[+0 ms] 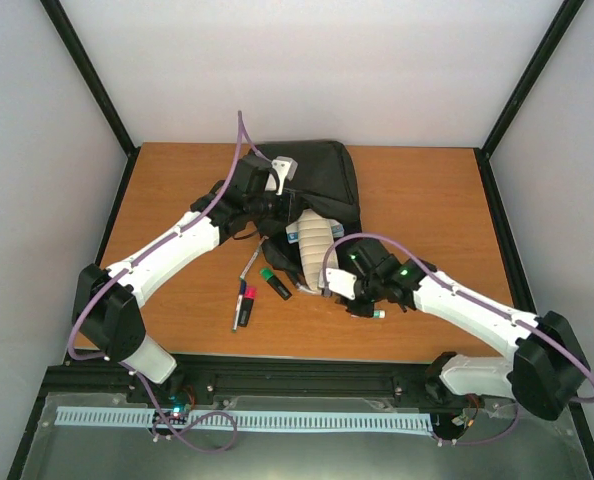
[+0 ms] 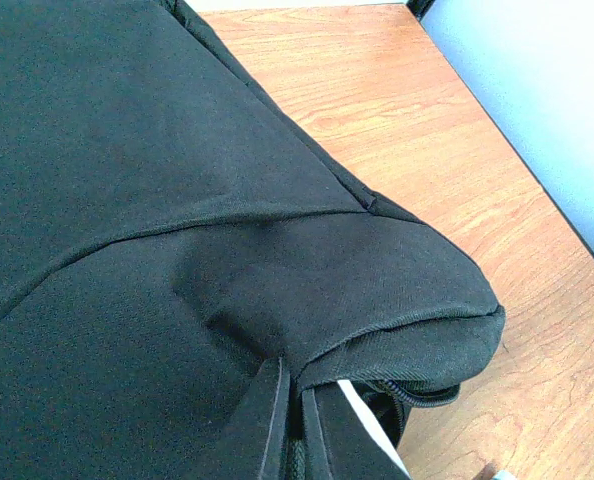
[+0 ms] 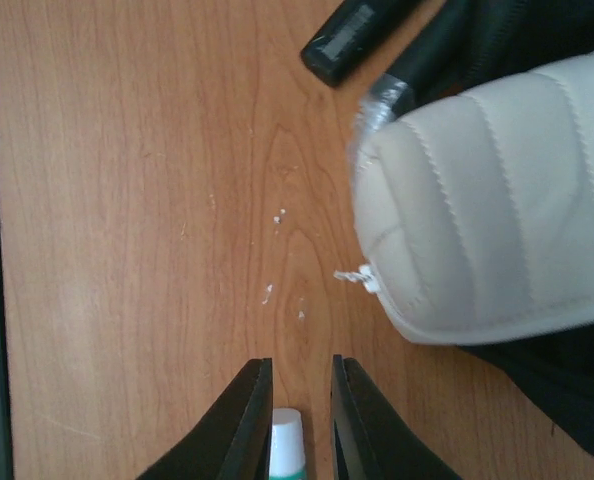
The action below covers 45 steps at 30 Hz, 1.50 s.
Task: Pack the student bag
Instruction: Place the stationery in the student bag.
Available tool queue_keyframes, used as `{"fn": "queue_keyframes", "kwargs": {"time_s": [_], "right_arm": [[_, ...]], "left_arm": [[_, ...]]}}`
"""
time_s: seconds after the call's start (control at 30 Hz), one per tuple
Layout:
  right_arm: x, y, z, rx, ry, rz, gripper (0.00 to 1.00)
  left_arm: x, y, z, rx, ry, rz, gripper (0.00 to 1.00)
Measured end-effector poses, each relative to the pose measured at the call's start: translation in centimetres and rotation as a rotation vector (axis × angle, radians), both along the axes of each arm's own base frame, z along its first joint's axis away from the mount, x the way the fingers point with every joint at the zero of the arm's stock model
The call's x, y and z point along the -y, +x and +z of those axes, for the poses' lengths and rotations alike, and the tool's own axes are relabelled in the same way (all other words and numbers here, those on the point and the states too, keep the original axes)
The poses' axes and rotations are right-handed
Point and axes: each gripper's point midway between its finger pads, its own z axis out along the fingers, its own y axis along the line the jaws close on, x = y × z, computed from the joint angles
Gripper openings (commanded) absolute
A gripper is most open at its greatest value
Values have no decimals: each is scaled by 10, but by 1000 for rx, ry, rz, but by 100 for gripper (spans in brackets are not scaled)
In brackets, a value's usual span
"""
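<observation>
Bag [image 1: 322, 175] laid at far middle of table [image 1: 427, 200], directly under left gripper [image 2: 292, 400]. Fold of black fabric is pinched between that gripper's closed fingers [image 2: 267, 430], beside zipped opening. Right gripper [image 3: 295, 420] is set apart from bag, low over bare wood on near side, jaws nearly together and empty above white-and-teal marker [image 3: 286, 445] (only its tip seen). Pouch [image 3: 487, 210] lodged between right gripper and bag, partly overlapping bag. Loose pens [image 1: 245, 300] scattered on wood left of pouch, near bag's front edge.
</observation>
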Motion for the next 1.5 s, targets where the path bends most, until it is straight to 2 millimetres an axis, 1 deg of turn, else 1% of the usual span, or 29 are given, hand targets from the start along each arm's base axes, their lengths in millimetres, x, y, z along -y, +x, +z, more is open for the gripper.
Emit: {"fn": "queue_keyframes", "kwargs": {"time_s": [0.07, 0.17, 0.27, 0.4, 0.53, 0.67, 0.73, 0.83, 0.97, 1.03, 1.27, 1.43, 1.5], "right_arm": [[-5, -2, -10, 13, -34, 29, 11], [-12, 0, -28, 17, -82, 47, 9], [-14, 12, -45, 35, -128, 23, 6], [-14, 34, -56, 104, -169, -31, 4], [-17, 58, -51, 205, -186, -69, 4], [-29, 89, -43, 316, -192, -95, 5], [-33, 102, -45, 361, -203, -104, 5], [-38, 120, -53, 421, -228, -118, 5], [-40, 137, -62, 488, -258, -137, 7], [-41, 143, -63, 517, -266, -149, 7], [-43, 165, -47, 607, -242, -221, 8], [-41, 178, -38, 630, -230, -254, 8], [-42, 188, -34, 637, -226, -270, 8]], "left_arm": [[0, 0, 0, 0, 0, 0, 1], [0, 0, 0, -1, 0, -1, 1], [0, 0, 0, -1, 0, -2, 1], [0, -1, 0, -2, -1, -4, 1], [1, -1, 0, -5, -4, -8, 1], [2, -2, 0, -7, -7, -13, 1], [3, -3, 0, -9, -10, -18, 1], [4, -4, 0, -12, -15, -24, 1], [4, -4, 0, -15, -18, -27, 1], [5, -4, 0, -15, -19, -29, 1], [6, -6, 1, -19, -25, -39, 1], [7, -6, 1, -22, -28, -42, 1], [7, -7, 1, -23, -29, -41, 1]]}}
